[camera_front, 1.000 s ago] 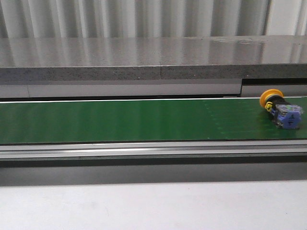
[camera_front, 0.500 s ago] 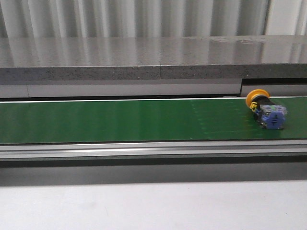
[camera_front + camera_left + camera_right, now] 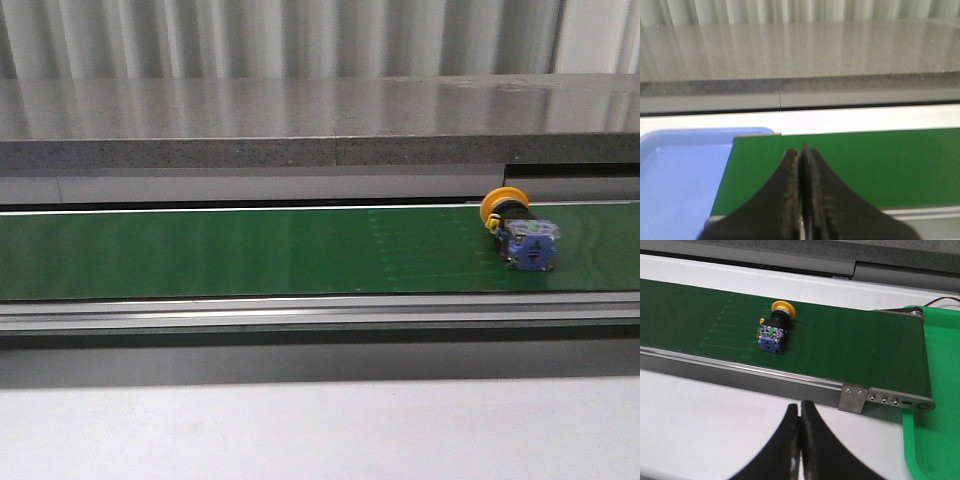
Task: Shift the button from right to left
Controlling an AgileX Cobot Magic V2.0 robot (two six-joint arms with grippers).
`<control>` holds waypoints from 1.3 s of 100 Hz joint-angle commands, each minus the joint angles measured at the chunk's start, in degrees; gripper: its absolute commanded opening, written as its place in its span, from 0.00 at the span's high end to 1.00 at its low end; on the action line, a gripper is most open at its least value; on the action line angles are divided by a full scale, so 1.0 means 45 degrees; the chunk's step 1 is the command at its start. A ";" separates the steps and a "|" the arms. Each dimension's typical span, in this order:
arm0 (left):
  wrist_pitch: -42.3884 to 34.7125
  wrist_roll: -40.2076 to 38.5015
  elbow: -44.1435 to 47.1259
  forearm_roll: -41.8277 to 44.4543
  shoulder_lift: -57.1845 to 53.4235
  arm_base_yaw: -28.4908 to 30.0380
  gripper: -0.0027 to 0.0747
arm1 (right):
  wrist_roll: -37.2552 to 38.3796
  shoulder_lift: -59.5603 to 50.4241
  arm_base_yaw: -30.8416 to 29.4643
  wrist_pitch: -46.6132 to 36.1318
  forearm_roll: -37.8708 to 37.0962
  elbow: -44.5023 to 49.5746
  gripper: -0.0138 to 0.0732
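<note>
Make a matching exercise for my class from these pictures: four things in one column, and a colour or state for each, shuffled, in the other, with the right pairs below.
Things:
1. button
2. conveyor belt
3. tray by the left gripper
4. right gripper

Descriptions:
A. light blue
B. lying on its side, yellow cap toward the far wall
C. fingers pressed together, holding nothing
D. green surface running left to right

Pairs: 1-B, 2-D, 3-A, 4-C
</note>
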 commanded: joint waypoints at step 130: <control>0.4509 -0.0240 -0.8880 -0.1593 1.0787 -0.2894 0.21 | -0.0121 0.0115 0.0018 -0.0954 -0.0018 -0.0297 0.92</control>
